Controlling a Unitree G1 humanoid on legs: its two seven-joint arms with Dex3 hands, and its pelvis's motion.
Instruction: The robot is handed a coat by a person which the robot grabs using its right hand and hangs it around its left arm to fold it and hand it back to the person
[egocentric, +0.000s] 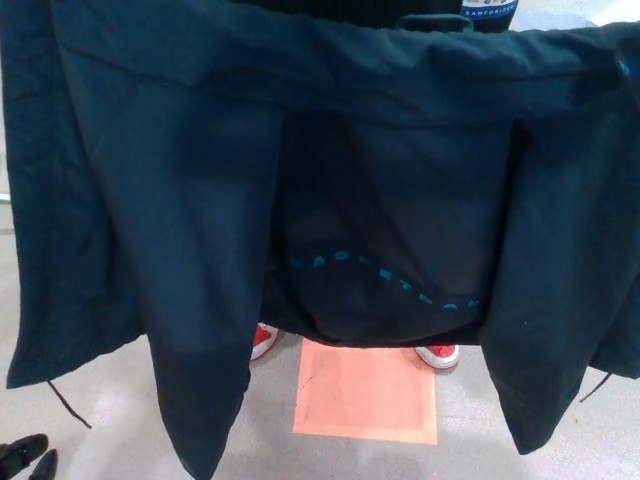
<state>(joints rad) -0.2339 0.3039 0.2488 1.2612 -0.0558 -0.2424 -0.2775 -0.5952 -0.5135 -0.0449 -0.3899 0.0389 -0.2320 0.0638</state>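
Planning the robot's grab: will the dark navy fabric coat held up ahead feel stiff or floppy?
Probably floppy: the dark navy fabric coat hangs in loose folds, its lower edges drooping to points. Likely somewhat bulky, since it spans the whole view. Its thin dangling cord might snag.

Of our left robot hand (22, 457) we see only a small part in the bottom-left corner: glossy black, smooth and rounded. The shoes (437, 355) facing us are red with white trim.

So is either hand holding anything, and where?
Left hand holds nothing, low and clear of the coat. Right hand is out of view: cannot tell.
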